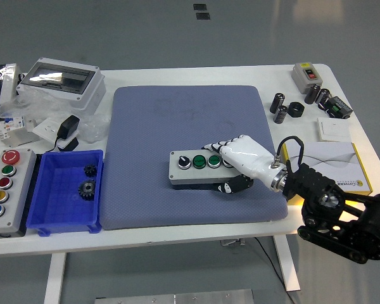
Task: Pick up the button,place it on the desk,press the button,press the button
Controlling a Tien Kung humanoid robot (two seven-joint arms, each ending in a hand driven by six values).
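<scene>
A grey button box point(191, 168) with a black selector knob and two green buttons lies on the blue mat point(177, 120), near its front edge. My right hand point(231, 166), white with a black thumb, is shut on the box's right end, fingers over the top and thumb against the front side. The black right arm point(335, 212) comes in from the lower right. The left arm does not show.
A blue bin point(54, 206) with two gears and a grey button panel point(5, 183) stand at the left. A clear-lidded enclosure point(62, 79), an adapter and bagged parts sit at the back left. A white-yellow box point(332, 166), cylinders and a small switch box point(306, 74) are at the right.
</scene>
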